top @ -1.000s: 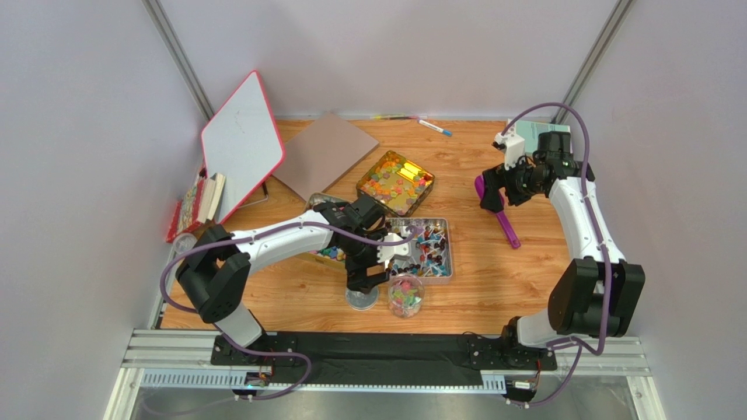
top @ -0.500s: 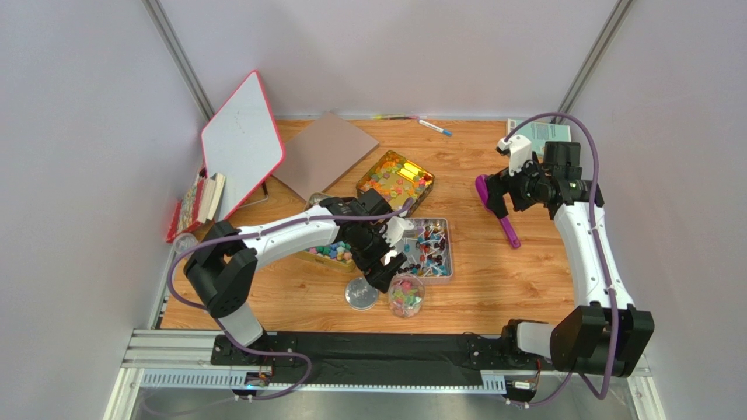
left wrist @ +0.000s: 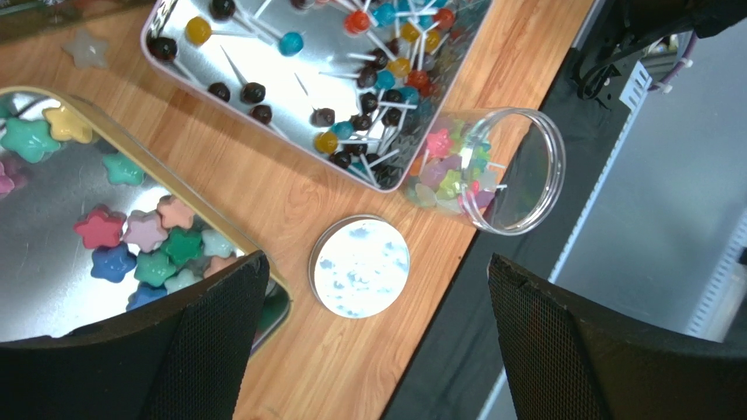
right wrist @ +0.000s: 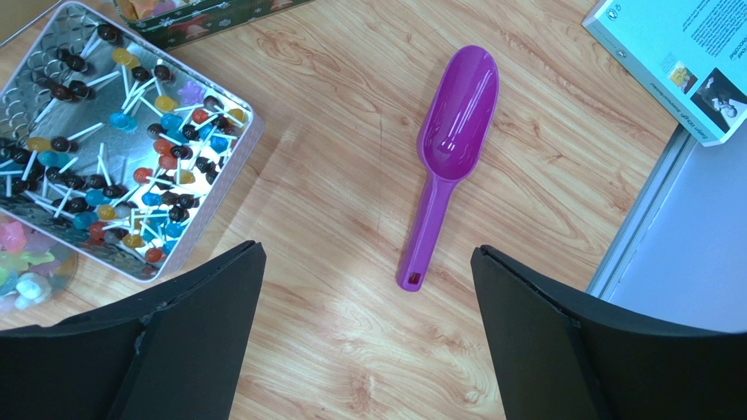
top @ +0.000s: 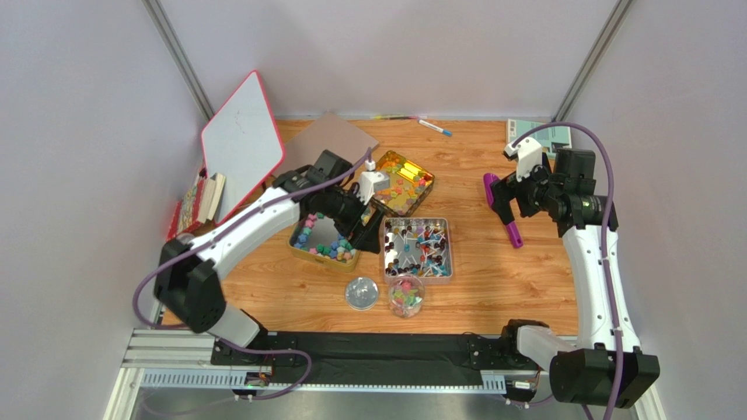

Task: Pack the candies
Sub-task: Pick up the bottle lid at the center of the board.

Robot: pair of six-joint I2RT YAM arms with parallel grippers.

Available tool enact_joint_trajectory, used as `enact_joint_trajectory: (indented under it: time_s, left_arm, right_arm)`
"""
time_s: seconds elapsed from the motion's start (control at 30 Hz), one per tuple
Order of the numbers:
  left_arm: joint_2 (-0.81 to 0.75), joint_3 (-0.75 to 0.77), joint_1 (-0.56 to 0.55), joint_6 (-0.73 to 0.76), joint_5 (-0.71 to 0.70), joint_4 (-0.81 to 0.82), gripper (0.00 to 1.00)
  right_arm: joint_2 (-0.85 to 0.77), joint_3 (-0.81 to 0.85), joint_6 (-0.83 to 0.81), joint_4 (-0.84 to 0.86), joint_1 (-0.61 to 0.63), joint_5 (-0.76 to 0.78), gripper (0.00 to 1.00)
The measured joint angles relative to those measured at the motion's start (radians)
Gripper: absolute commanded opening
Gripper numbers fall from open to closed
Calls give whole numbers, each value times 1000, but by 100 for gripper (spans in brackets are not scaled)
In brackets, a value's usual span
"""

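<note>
Pastel star candies (left wrist: 145,241) lie in a gold tin (top: 323,241). Lollipops (left wrist: 351,83) fill a silver tin (top: 419,248), and orange-yellow candies (top: 399,181) fill another gold tin behind it. A clear jar (left wrist: 487,171) near the front edge holds mixed candies (top: 404,297), with its round lid (left wrist: 360,267) lying flat beside it. My left gripper (left wrist: 377,341) hangs open and empty between the star tin and the lollipop tin (top: 361,229). Above the purple scoop (right wrist: 449,153), my right gripper (right wrist: 368,332) is open and holds nothing; the scoop lies flat on the wood.
A red-rimmed whiteboard (top: 241,140) leans at the back left, with books (top: 197,206) under it and a brown board (top: 324,153) beside it. A marker (top: 434,128) lies at the back edge. A blue booklet (right wrist: 693,52) lies at the back right.
My left arm has swung back from the jar and lid to above the star tin. The right gripper has drifted right and spread a little wider over the scoop.
</note>
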Motion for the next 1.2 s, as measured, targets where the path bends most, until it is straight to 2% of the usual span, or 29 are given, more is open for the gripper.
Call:
enact_joint_trajectory:
  time_s: [0.13,0.2,0.3,0.37,0.47,0.63,0.9,1.2]
  left_arm:
    - [-262,-188,-48,43,-23,100,99]
    - [-352,-190,-88,117,-24,105,98]
    - [-393,-211,-160,217,-31,129,98]
    - [-386,-266,-213,286,-61,132,99]
    - [-280,-355,-296,378,-140,126,100]
    - [-118,-383,-370,449,-257,121,99]
    - [-82,-423,-397,517,-394,229,99]
    - [-53,-439,-397,522,-409,294,99]
  right_arm:
    - [-34,0,-1,-34,0,-2,93]
    - [-50,0,-1,-53,0,-3,93]
    - [-74,-10,-10,-68,0,-8,93]
    - [-90,-26,-23,-76,1,-11,93]
    - [-105,-57,-51,-91,1,-14,94]
    - [-110,-92,-97,-113,1,-25,94]
    - [-121,-124,-130,-114,1,-56,94]
    - [-113,-129,-137,-113,5,-72,94]
